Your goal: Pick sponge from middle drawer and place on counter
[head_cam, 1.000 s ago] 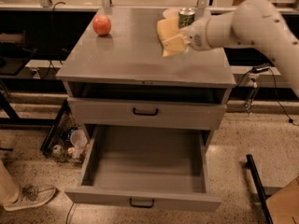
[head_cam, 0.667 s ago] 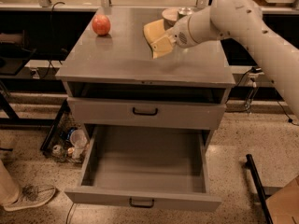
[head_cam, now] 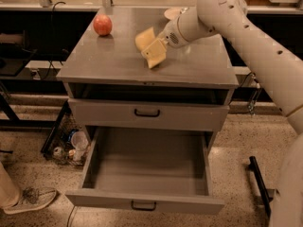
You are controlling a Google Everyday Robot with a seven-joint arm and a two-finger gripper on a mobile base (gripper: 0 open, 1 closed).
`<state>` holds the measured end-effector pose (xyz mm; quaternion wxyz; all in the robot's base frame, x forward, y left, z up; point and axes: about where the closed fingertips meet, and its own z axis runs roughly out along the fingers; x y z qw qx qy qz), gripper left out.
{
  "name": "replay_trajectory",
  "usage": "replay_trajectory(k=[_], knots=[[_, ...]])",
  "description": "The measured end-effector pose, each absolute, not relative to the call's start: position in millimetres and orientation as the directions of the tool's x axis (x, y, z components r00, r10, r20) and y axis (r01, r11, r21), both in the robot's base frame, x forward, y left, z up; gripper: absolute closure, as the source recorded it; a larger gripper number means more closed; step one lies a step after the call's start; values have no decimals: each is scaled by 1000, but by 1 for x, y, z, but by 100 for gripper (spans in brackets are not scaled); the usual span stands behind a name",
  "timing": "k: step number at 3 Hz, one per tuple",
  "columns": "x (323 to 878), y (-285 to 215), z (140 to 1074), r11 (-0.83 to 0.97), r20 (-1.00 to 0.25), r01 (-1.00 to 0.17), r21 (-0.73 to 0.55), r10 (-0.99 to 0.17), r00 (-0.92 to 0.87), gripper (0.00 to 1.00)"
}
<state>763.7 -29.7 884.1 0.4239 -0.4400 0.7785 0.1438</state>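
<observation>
The sponge (head_cam: 155, 56), a pale yellow foam block with wavy edges, is at the gripper (head_cam: 159, 44) just above the middle of the counter (head_cam: 109, 63), its lower corner pointing down at the top; whether it is touching cannot be told. The fingers are wide open. The counter is lying flat, grey and smooth, carrying a round red apple (head_cam: 102, 24) at its left rear. Below, the upper drawer (head_cam: 189, 117) is sitting closed and the middle drawer (head_cam: 147, 205) is standing pulled out over a speckled floor (head_cam: 236, 141). Since a second ago the white arm (head_cam: 251, 41) has been carrying the sponge leftward and lower, while the apple is staying put.
</observation>
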Motion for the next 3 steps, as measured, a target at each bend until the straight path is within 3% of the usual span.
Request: replay_trajectory(k=[1, 3], knots=[[767, -25, 875, 563, -776, -815, -136, -572, -266, 0], [760, -102, 861, 694, -805, -720, -32, -444, -393, 0]])
